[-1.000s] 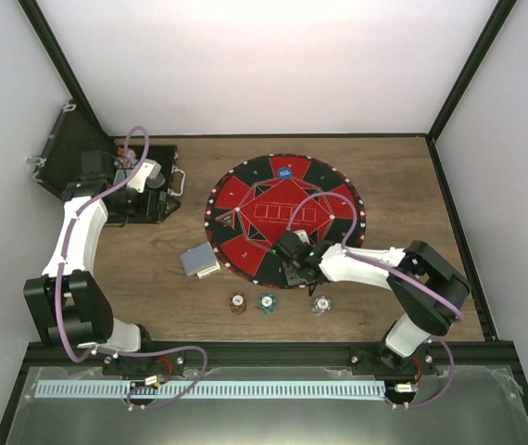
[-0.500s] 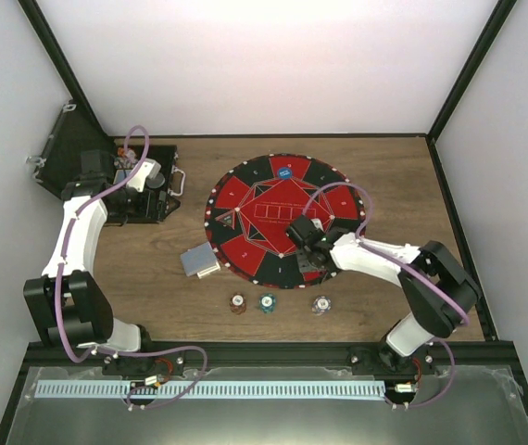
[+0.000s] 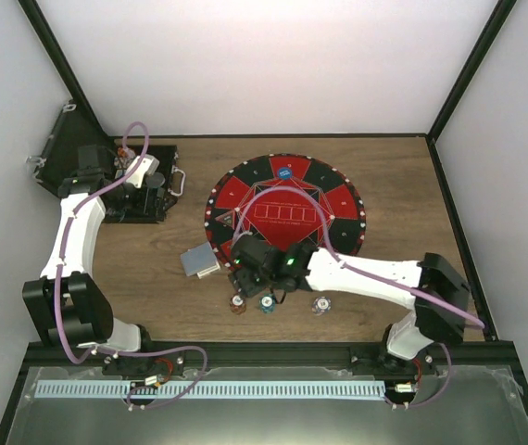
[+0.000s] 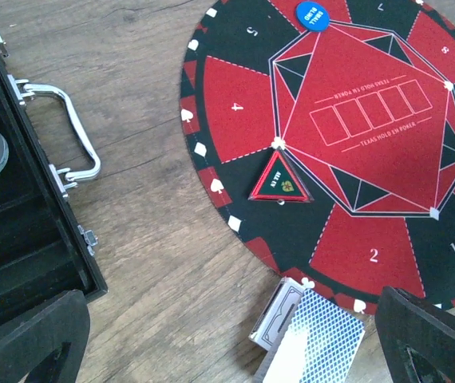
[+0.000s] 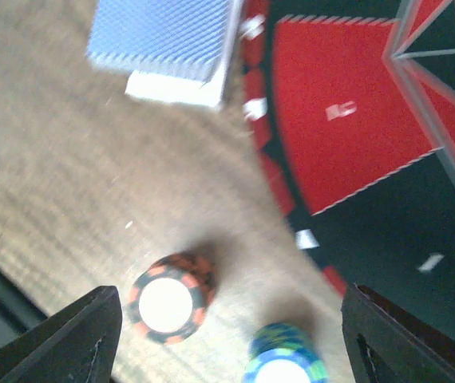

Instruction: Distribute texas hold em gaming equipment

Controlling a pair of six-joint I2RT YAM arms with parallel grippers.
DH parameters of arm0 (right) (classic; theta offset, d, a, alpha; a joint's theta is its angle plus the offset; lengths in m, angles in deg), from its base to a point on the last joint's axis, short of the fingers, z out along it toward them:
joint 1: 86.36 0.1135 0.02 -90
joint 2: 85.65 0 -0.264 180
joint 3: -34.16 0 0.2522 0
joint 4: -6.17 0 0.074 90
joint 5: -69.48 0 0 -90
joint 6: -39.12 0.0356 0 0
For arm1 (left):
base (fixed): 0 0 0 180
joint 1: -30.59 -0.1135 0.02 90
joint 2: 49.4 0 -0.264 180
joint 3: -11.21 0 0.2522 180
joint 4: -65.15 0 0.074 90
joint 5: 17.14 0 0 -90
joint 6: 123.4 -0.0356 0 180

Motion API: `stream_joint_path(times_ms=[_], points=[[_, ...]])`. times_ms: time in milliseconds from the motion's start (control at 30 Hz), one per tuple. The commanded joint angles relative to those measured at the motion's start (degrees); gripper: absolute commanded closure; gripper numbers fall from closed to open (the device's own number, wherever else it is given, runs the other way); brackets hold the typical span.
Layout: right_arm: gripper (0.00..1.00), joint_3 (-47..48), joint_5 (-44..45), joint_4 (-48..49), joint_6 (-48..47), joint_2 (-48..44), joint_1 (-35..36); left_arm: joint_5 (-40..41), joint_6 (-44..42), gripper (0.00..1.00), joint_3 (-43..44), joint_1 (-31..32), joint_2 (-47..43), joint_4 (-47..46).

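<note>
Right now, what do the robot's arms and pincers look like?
The left arm and the right arm are smooth white tubes with chunky black joints. A thin purple cable loops along each one. The left pincer and the right pincer have blocky black fingers.

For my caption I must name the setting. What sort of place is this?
Likely a robot test booth, not a card room: white walls in a black frame enclose a wooden table holding a round poker mat, with a left arm and a right arm at its edge.
</note>
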Motion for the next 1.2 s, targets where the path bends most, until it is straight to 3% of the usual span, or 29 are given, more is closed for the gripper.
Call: stream_joint_path(times_ms=[0, 367, 1167], points=[[0.22, 3.7, -4.3, -0.4, 0.2, 5.6, 4.2, 0.8, -0.6, 0.00, 0.3, -0.2, -0.3, 0.8], [0.23, 4.9, -6.6, 1.0, -1.1, 12.2, 5.8, 0.8, -1.4, 0.00, 0.4, -0.3, -1.3, 1.3], [0.64, 7.9, -1.7, -1.3, -0.6, 16.4, 7.8, 0.8, -1.0, 0.00, 0.4, -0.3, -1.7, 0.8]])
